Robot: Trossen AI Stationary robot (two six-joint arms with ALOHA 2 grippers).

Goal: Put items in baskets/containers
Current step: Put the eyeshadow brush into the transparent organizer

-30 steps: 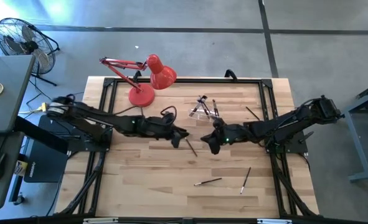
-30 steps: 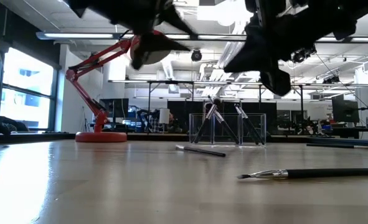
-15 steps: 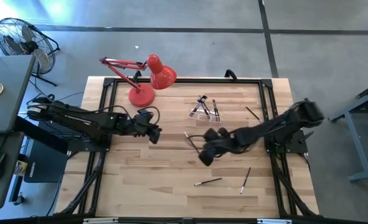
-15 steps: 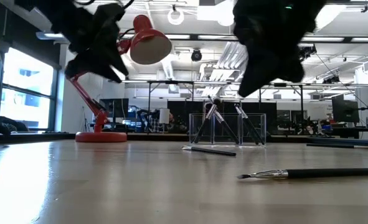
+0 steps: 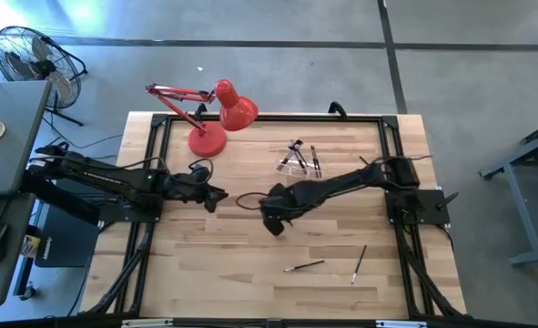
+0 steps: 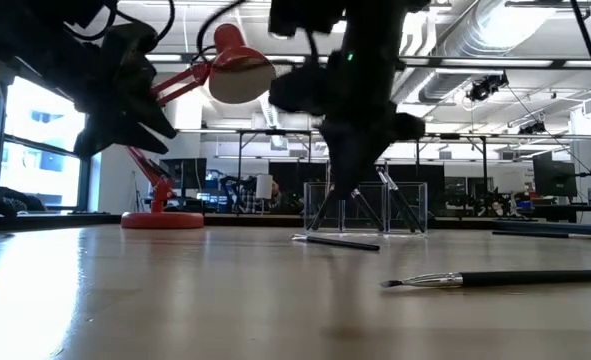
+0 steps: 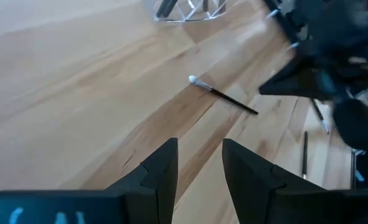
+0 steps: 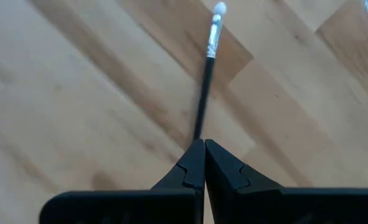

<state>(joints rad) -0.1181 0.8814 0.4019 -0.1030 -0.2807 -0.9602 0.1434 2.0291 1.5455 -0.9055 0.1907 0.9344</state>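
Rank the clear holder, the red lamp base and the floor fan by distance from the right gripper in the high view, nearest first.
From the right gripper:
1. Clear holder, toward the table's far edge.
2. Red lamp base, far-left part of the table.
3. Floor fan, off the table, far left.

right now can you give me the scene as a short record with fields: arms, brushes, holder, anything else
left gripper: open, empty, above the table's left half, short of the lamp base
right gripper: shut, over the middle of the table, above a loose brush
holder: clear, near the back of the table, with a few brushes standing in it
loose brushes: two near the front edge, one near the right rail
lamp: red, back left of the table
table: light wood
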